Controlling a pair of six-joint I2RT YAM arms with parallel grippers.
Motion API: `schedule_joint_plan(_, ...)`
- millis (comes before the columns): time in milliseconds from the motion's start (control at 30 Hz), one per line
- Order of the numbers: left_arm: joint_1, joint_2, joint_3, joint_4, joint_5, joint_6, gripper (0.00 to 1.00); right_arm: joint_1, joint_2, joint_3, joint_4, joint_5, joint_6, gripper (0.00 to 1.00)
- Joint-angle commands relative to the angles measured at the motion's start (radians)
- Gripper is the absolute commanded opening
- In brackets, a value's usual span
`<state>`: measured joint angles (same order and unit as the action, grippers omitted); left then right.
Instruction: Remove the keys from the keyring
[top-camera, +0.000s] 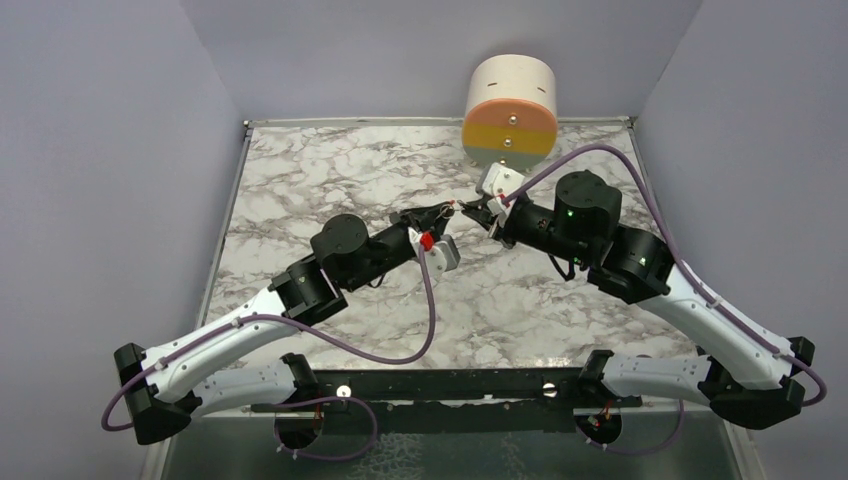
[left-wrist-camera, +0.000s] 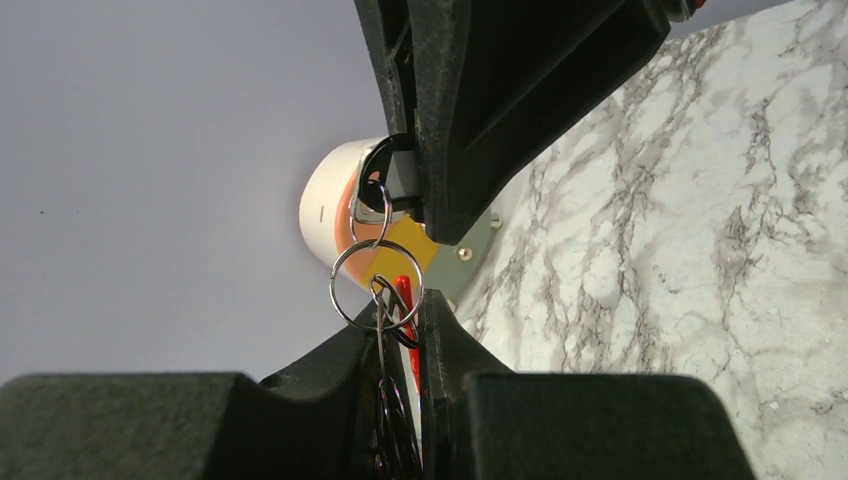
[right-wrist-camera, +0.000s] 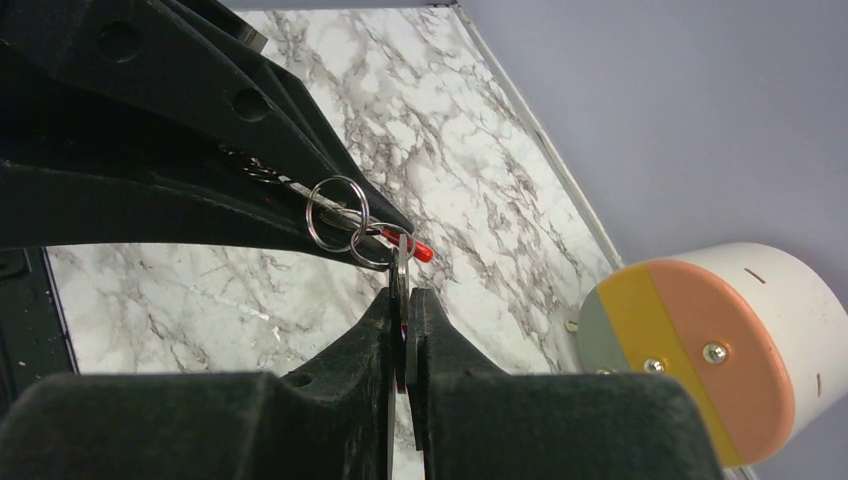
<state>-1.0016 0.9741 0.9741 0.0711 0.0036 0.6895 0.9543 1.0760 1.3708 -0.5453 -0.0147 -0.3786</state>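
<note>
**Both arms on the keyring, mid-air over the table**

I'm looking at the two arms meeting nose to nose above the middle of the marble table (top-camera: 300, 200), a little toward the far side. My left gripper (top-camera: 440, 211) is clenched on the keyring (right-wrist-camera: 350, 225). On the right wrist camera I see the chain running back between its fingers, and two thin silver rings poking out past the tips. A red clip (top-camera: 427, 240) hangs off the near side of that gripper.

My right gripper (right-wrist-camera: 405, 300) is pinched tight on a key (right-wrist-camera: 401, 280). The key sits edge-on between the fingertips, its top reaching up to the smaller ring, so it's not off yet. A bit of red (right-wrist-camera: 420, 250) shows just beside that ring, and I can't tell what it belongs to.

Everything is held clear of the tabletop. To the far right, against the back wall, is a white drum (top-camera: 510, 80) with an orange, yellow and grey face.
</note>
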Motion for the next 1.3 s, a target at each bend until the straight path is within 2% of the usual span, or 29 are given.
schedule_joint_plan(0,0.006,-0.008,0.032,-0.082,0.057,0.013,0.0,-0.007,-0.005,0.013,0.027,0.008,-0.002,0.07)
schedule_joint_plan(333,0.006,-0.006,0.051,-0.137,0.074,0.014,0.0,-0.006,0.048,0.07,-0.002,-0.028,-0.049,0.07)
schedule_joint_plan(633,0.006,0.013,0.093,-0.167,0.055,0.031,0.0,-0.007,0.085,0.144,-0.094,-0.081,-0.114,0.08)
schedule_joint_plan(1100,0.006,0.036,0.101,-0.144,0.06,0.031,0.0,-0.007,0.134,0.151,-0.174,-0.1,-0.123,0.08)
schedule_joint_plan(1267,0.006,0.025,0.095,-0.146,0.061,0.031,0.0,-0.006,0.108,0.14,-0.154,-0.09,-0.126,0.08)
